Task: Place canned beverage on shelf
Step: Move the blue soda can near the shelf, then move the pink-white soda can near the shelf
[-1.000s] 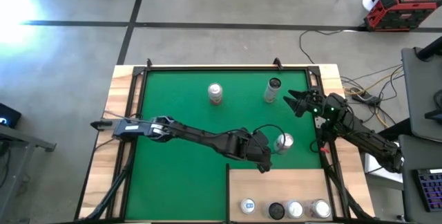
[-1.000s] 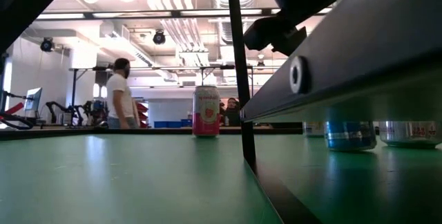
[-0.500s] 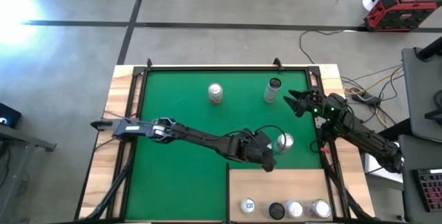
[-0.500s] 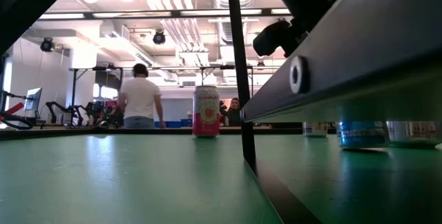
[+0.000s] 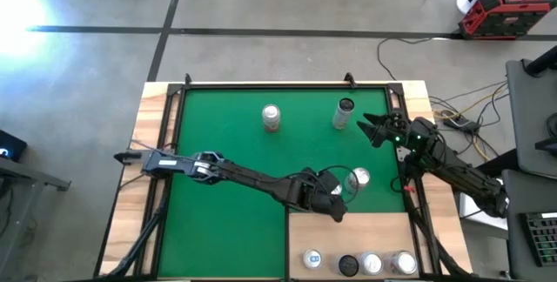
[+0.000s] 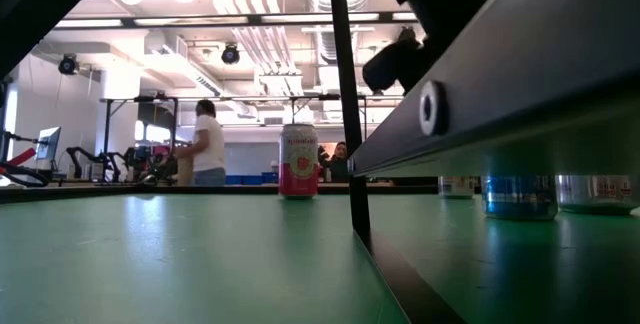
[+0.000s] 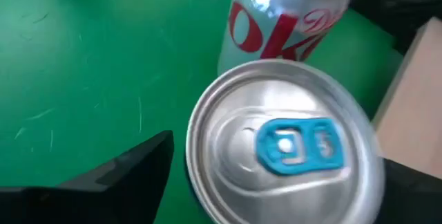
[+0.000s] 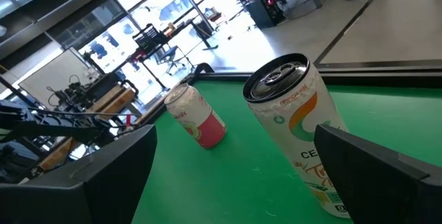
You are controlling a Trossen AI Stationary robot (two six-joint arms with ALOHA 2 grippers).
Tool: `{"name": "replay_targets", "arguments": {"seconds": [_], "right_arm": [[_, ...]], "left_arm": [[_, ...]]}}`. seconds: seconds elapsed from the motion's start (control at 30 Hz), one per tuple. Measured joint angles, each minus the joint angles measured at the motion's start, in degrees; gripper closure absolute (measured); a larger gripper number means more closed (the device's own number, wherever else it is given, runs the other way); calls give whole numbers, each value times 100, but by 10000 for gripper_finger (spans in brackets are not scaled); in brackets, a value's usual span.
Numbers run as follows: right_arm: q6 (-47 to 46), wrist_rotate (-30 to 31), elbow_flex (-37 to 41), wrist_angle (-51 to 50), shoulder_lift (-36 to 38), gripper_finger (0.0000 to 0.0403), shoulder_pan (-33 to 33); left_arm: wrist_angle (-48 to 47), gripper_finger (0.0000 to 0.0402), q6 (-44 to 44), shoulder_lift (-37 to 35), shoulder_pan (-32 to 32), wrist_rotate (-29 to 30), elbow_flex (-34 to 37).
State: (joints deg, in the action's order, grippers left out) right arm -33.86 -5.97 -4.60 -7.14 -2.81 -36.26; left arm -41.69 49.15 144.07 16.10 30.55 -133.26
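The pale rectangular wooden shelf (image 5: 348, 234) with a dark edge lies at the near right corner of the green mat (image 5: 226, 160) on the worktop. Just beyond the shelf's far edge stands a silver canned beverage with a blue pull tab (image 7: 286, 148), upright on the mat. The left gripper (image 5: 335, 197) is over this can; in the left wrist view its dark fingers (image 7: 117, 175) stand apart on either side of the can's top, with a gap showing beside the rim, so it is spread and not gripping. Beyond that can stands a silver can with red lettering (image 7: 283, 16). Four more cans (image 5: 357, 263) stand in a row along the shelf's near edge. The right gripper (image 5: 367, 127) waits well beyond the shelf at the mat's right side, fingers wide and empty, facing a white and orange can (image 8: 297, 124) and a pink can (image 8: 195, 115).
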Motion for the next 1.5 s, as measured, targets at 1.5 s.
{"name": "replay_targets", "arguments": {"seconds": [1.5], "right_arm": [[0,2,0,3,2,19,-1]], "left_arm": [[-2513,51,165,-1339,-699,-187,-168]]}}
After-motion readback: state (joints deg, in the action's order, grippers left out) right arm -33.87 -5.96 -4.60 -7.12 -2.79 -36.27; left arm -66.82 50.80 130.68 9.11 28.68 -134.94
